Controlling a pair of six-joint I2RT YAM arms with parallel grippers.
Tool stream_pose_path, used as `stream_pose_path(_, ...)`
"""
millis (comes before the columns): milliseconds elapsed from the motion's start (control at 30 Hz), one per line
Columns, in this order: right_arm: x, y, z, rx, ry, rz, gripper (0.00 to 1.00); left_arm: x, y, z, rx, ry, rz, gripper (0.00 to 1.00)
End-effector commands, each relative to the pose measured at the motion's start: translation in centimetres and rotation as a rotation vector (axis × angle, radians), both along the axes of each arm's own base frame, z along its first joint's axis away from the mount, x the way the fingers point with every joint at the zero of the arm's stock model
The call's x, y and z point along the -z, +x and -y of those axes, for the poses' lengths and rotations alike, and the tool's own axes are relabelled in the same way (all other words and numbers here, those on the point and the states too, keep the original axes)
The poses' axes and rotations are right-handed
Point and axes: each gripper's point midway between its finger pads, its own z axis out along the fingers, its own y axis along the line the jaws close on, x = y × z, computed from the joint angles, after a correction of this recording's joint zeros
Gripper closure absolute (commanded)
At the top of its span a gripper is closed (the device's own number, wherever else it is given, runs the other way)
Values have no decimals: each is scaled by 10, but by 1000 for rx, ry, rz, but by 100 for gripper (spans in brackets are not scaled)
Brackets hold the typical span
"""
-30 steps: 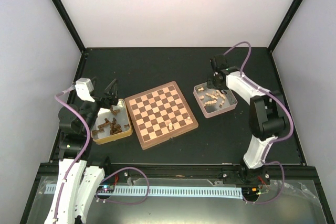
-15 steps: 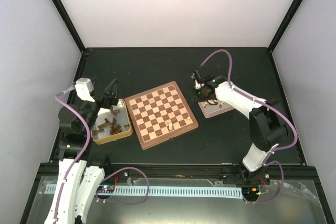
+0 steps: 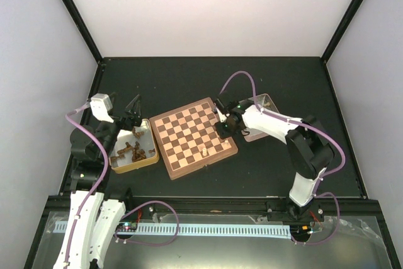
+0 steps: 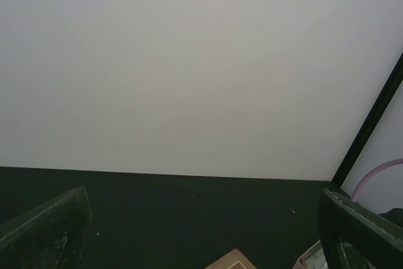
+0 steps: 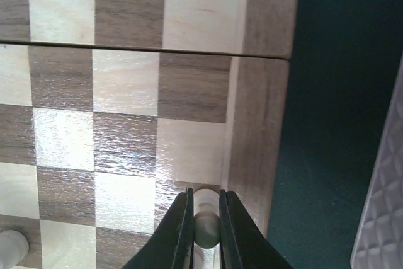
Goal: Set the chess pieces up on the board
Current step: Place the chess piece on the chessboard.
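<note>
Top external view: near the front edge of the board, two pale pieces stand already placed. Just beyond them, the right jaws are clamped on a third pale piece above an edge square by the rim. Placement is under way. The next move, I judge, calls for lowering it upright, then releasing. Farther back, the left jaws gape wide over the tan tray.

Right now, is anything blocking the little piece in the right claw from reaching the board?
Nothing visible. The right gripper holds the pale piece over bare edge squares of the board; two other pieces stand aside.
</note>
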Motion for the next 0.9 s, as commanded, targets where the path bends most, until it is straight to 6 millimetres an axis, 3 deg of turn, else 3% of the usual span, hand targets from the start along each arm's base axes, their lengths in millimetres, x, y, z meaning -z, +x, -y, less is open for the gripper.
stream_pose_path(0, 4, -10, -8, -59, -16, -32, 92, -17, -7, 1, 10, 10, 49, 1)
stream_pose_path(267, 3, -18, -7, -86, -34, -55, 91, -17, -7, 1, 9, 11, 50, 1)
stream_pose_path(500, 4, -22, -13, -120, -13, -74, 82, -17, -7, 1, 10, 10, 50, 1)
stream_pose_path(867, 3, -15, -19, -96, 4, -59, 85, -17, -7, 1, 10, 11, 49, 1)
